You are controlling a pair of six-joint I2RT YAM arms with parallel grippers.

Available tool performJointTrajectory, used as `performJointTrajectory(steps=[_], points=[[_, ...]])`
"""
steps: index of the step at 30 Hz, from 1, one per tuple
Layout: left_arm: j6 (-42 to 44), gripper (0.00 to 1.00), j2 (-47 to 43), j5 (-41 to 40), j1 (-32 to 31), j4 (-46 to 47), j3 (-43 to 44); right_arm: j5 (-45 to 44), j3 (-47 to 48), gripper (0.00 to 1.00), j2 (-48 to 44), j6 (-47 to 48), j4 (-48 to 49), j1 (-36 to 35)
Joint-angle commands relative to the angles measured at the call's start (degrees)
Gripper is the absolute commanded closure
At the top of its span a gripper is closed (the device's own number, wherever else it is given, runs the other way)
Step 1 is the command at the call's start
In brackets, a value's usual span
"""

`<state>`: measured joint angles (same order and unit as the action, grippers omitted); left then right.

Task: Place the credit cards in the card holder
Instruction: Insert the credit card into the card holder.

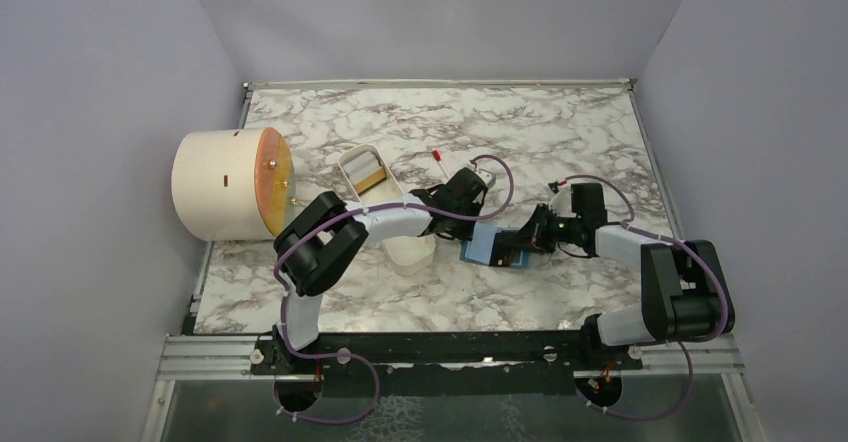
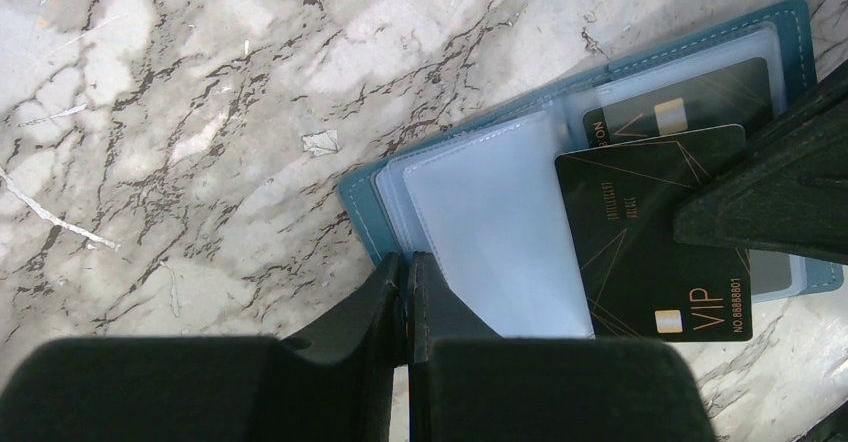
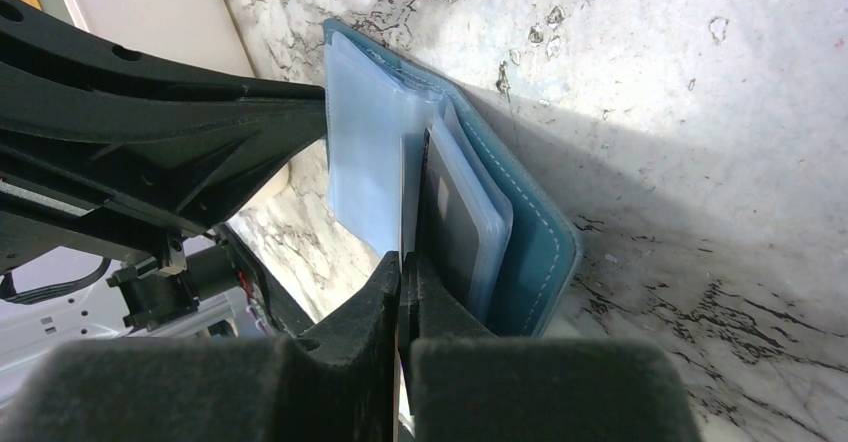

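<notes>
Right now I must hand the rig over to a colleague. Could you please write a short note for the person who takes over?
Left tool: shut, pinching a clear sleeve of the card holder, which lies open on the table.
Right tool: shut, apparently on the edge of the dark VIP card.
Done: another dark card already sits in a sleeve.
Left: the VIP card is not yet fully in a sleeve, so slide it in. A yellowish block seems to lie in the white tray and doesn't need to go in.
</notes>
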<state>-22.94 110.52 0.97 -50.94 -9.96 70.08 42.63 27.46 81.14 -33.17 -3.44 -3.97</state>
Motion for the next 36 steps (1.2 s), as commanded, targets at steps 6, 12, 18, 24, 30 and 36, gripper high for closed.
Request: performJointTrajectory(steps=[6,12,18,24,30,36], points=[[0.42,1.0,2.95,0.42,0.32,-3.14,0.44,1.85,0.82,0.99,3.39,2.08,2.29,2.4],[1.23,1.0,3.04,0.09,0.4,-3.52,0.86,3.46,0.91,0.99,4.22,2.8,2.4,2.74],[0.45,1.0,3.26,0.23,0.35,-3.45,1.24,3.96,0.49,0.99,5.07,1.42,3.08,2.74],[-0.21,1.0,4.1,1.56,0.37,-3.37,1.81,3.42,0.99,0.99,6.83,1.86,3.54,2.74],[-0.28,1.0,4.01,1.67,0.27,-3.41,1.7,4.31,2.22,0.99,7.42,2.54,4.45,2.74],[0.79,1.0,4.33,0.64,0.31,-3.98,1.4,0.41,3.63,0.99,4.7,2.98,0.89,2.74]])
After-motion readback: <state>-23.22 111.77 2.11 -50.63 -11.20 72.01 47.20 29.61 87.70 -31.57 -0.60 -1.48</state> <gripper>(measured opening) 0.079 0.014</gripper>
